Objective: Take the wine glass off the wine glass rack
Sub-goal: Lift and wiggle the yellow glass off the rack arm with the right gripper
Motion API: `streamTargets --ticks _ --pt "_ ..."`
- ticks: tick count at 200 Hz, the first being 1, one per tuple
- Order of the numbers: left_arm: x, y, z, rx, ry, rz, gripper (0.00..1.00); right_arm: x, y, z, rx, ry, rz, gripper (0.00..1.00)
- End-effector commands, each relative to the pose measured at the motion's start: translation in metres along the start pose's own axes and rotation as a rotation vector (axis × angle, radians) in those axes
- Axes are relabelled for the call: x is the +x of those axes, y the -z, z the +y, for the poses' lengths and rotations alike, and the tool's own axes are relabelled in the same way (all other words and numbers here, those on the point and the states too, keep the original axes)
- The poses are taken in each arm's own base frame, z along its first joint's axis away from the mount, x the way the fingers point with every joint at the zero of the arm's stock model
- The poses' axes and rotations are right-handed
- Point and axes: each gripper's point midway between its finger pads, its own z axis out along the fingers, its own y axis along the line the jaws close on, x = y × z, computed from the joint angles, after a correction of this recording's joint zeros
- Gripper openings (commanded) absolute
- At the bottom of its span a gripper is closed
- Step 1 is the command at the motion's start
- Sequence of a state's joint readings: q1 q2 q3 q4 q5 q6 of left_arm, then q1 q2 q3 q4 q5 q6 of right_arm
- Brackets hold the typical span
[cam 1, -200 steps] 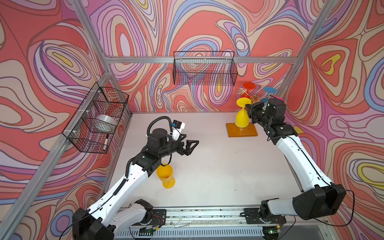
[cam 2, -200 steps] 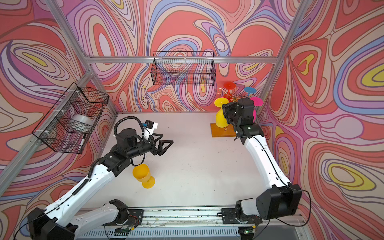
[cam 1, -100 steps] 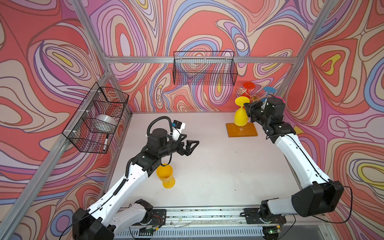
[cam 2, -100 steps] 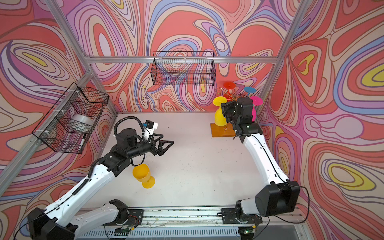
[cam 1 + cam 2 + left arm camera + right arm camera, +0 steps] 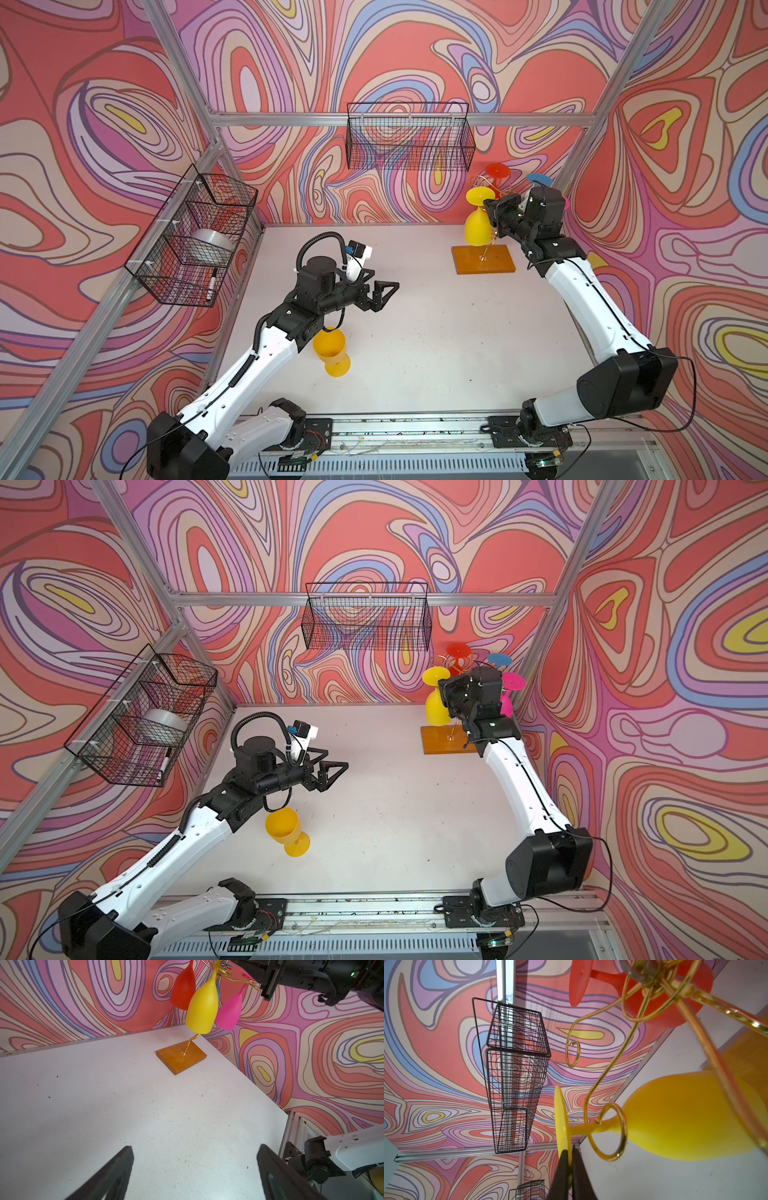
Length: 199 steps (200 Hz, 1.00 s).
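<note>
Nudged leftward, right gripper (image 5: 570, 1150) stays clamped on the foot rim of the wine glass (image 5: 475, 228), likely light, stiff, slick plastic, hung inverted on the far-right wine glass rack (image 5: 484, 258); left gripper (image 5: 382, 295) gapes.

Your wine glass (image 5: 474, 230) is yellow, the wine glass rack (image 5: 469, 262) gold with an amber-orange base. Also a red glass (image 5: 498, 170), pink glass (image 5: 506, 704); white worktop (image 5: 436, 332), swirly red-lilac walls (image 5: 104, 124).
</note>
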<state>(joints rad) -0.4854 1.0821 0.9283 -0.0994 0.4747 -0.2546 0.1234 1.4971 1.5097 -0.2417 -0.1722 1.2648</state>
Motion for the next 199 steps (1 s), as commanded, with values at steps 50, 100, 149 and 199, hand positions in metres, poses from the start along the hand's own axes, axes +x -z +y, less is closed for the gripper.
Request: streamTargets --ticks 50,100,149,199 --pt "-0.007 -0.001 -0.008 0.035 -0.029 -0.014 0.93 -0.019 0.000 0.021 -0.034 0.018 -0.048 0.00" --pt "-0.007 -0.001 -0.008 0.039 -0.027 -0.015 0.93 -0.035 0.001 0.014 -0.013 0.007 -0.095 0.00" --pt "-0.006 -0.002 -0.008 0.042 -0.024 -0.011 0.93 -0.047 0.006 0.000 0.007 -0.021 -0.124 0.00" --pt "-0.006 -0.003 -0.008 0.043 -0.023 -0.009 0.93 -0.049 0.015 -0.004 0.005 -0.029 -0.132 0.00"
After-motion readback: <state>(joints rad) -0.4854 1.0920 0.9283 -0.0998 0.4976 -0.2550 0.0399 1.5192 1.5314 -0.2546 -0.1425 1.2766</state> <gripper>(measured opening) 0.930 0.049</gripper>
